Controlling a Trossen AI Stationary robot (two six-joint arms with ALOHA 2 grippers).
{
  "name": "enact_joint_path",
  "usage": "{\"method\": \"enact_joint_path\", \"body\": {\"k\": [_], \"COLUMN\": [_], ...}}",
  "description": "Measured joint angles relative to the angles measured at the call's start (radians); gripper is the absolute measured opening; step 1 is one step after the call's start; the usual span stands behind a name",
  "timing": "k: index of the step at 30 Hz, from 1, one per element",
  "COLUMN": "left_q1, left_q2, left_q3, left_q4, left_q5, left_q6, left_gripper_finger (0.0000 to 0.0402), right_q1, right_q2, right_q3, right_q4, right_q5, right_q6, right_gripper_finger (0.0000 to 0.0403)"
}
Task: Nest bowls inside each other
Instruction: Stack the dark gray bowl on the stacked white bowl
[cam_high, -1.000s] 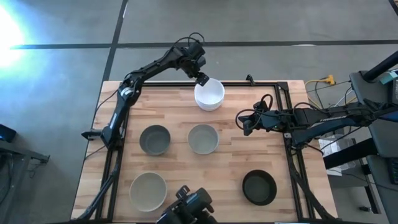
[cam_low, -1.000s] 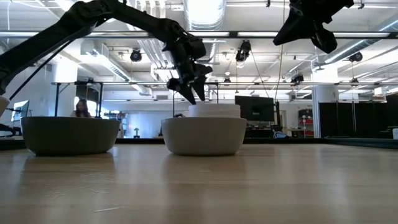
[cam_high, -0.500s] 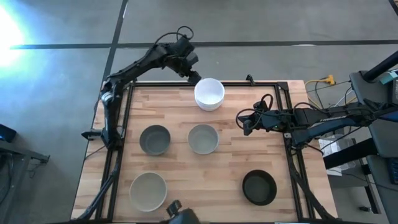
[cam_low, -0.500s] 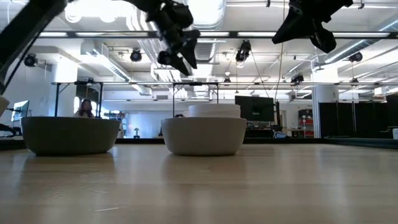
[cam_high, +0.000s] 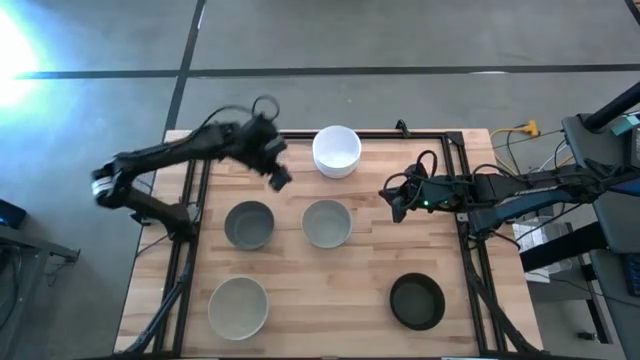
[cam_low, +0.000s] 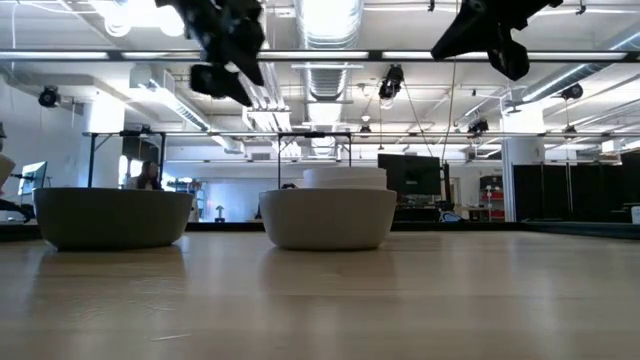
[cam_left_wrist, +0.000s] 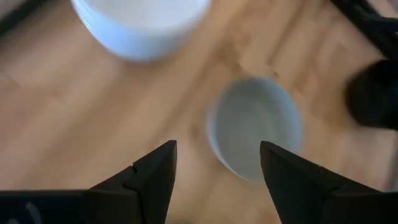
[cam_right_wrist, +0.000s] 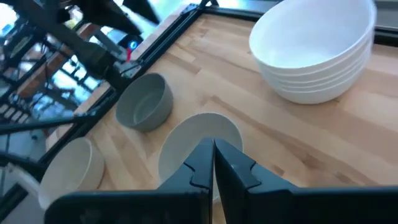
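Observation:
Several white bowls sit nested in a stack (cam_high: 337, 150) near the table's far edge, also visible in the right wrist view (cam_right_wrist: 311, 50). A grey bowl (cam_high: 249, 224), a light grey bowl (cam_high: 327, 223), a pale bowl (cam_high: 238, 306) and a black bowl (cam_high: 417, 301) each stand alone on their bases. My left gripper (cam_high: 278, 178) (cam_left_wrist: 214, 168) hovers open, high above the table between the white stack and the grey bowl. My right gripper (cam_high: 393, 200) (cam_right_wrist: 213, 158) hangs shut in the air, right of the light grey bowl (cam_right_wrist: 199, 140).
A black metal frame (cam_high: 455, 150) runs along the table's far and side edges. Bare wood lies between the light grey bowl and the black bowl. In the low view both grippers (cam_low: 225, 60) (cam_low: 490, 35) hang well above the bowls (cam_low: 328, 215).
My left gripper has come away from the far-left rim of the white stack, risen, and swung left and toward the near edge, ending above the table by the grey bowl. The white stack has stayed where it was.

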Motion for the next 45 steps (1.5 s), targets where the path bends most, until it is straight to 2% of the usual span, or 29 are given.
{"method": "enact_joint_path", "body": {"k": [4, 10, 15, 20, 28, 45], "left_q1": [-0.126, -0.372, -0.56, -0.688, -0.755, -0.725], "left_q2": [-0.156, -0.313, -0.338, -0.297, -0.195, -0.049], "left_q3": [-0.156, -0.303, -0.388, -0.443, -0.466, -0.448], "left_q4": [0.023, 0.055, 0.074, 0.07, 0.034, 0.027], "left_q5": [0.001, 0.007, -0.02, -0.056, -0.062, -0.319], "left_q6": [-0.188, -0.457, -0.655, -0.743, -0.768, -0.775], "left_gripper_finger": [0.0215, 0.0215, 0.0215, 0.0215, 0.0215, 0.0215], "right_q1": [0.0, -0.005, -0.017, -0.02, -0.02, -0.025], "right_q2": [0.0, 0.0, 0.0, 0.0, 0.0, 0.0], "right_q3": [0.0, 0.0, 0.0, 0.0, 0.0, 0.0], "right_q4": [0.0, 0.0, -0.002, -0.008, -0.01, -0.054], "right_q5": [-0.03, -0.03, -0.052, -0.08, -0.083, -0.109], "right_q6": [-0.031, -0.089, -0.144, -0.186, -0.224, -0.238], "right_gripper_finger": [0.0009, 0.0009, 0.0009, 0.0009, 0.0009, 0.0009]}}
